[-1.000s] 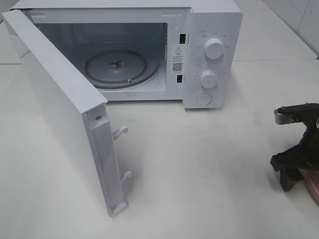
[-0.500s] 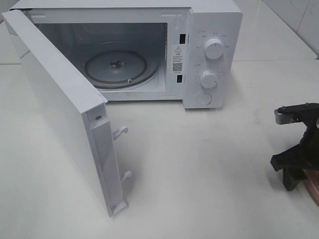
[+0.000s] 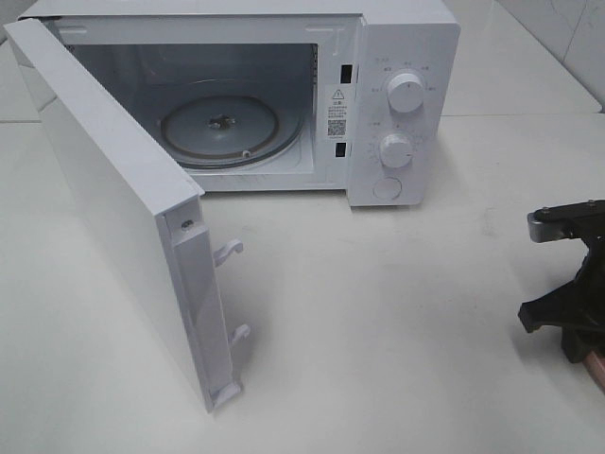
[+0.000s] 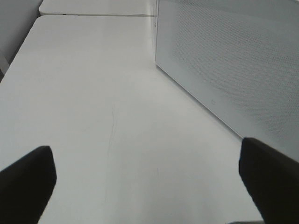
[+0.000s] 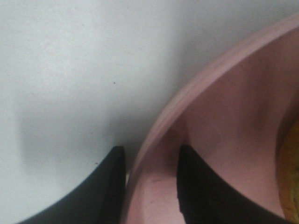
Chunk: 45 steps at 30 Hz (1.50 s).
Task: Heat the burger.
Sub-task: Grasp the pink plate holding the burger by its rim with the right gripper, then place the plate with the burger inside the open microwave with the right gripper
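Observation:
The burger shows only as a yellow-brown sliver [image 5: 291, 179] at the edge of the right wrist view, lying on a round pink plate [image 5: 219, 121]. My right gripper [image 5: 149, 186] is closing, with one finger outside the plate's rim and one inside it, and a thin gap shows beside the rim. In the high view the right gripper [image 3: 575, 352] hangs at the table's right edge, over a sliver of the plate [image 3: 598, 371]. My left gripper [image 4: 149, 182] is open and empty above the bare table, and it is out of the high view.
A white microwave [image 3: 402, 57] stands at the back with its door [image 3: 123, 208] swung wide open toward the front left. Its glass turntable [image 3: 222, 128] holds nothing. The microwave's perforated side panel [image 4: 233, 60] stands close beside the left gripper.
My right gripper has moved a little to the right and down, toward the plate. Less of the plate shows in the high view. The microwave and door have not moved.

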Available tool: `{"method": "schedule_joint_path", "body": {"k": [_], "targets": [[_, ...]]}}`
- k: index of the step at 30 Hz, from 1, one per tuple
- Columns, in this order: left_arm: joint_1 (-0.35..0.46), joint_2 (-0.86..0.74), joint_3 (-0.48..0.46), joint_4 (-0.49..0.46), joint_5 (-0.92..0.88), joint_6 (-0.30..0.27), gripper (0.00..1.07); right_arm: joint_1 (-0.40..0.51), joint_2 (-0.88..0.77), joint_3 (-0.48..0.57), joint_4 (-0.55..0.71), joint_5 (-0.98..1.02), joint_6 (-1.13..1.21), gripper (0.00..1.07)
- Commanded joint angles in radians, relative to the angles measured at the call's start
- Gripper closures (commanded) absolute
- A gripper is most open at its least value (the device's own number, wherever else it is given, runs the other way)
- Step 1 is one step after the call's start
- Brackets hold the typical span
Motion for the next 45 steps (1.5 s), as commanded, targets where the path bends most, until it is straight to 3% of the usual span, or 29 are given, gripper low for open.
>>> {"method": "schedule_joint_path", "body": {"k": [1,2,3,4,15,35,45], "targets": [[-0.002,-0.015,0.000,-0.002,-0.014,-0.003,0.07,-0.006,0.013,0.017,0.013,0.020,0.005,0.98],[-0.002,-0.015,0.000,-0.002,-0.014,-0.003,0.07,-0.006,0.013,0.017,0.013,0.020,0.005,0.98],[-0.002,-0.015,0.000,-0.002,-0.014,-0.003,0.07,-0.005,0.013,0.017,0.013,0.021,0.005,1.06],[-0.002,-0.015,0.000,-0.002,-0.014,-0.003,0.07,-0.005,0.013,0.017,0.013,0.021,0.002,1.07],[-0.002,-0.015,0.000,-0.002,-0.014,-0.003,0.07,-0.002,-0.008,0.017,-0.047,0.061,0.070,1.07],[-0.002,-0.015,0.000,-0.002,-0.014,-0.003,0.07,0.241,-0.124,0.017,-0.326,0.242,0.343,1.07],[-0.002,-0.015,0.000,-0.002,-0.014,-0.003,0.07,0.347,-0.149,0.019,-0.351,0.323,0.357,1.07]]}}
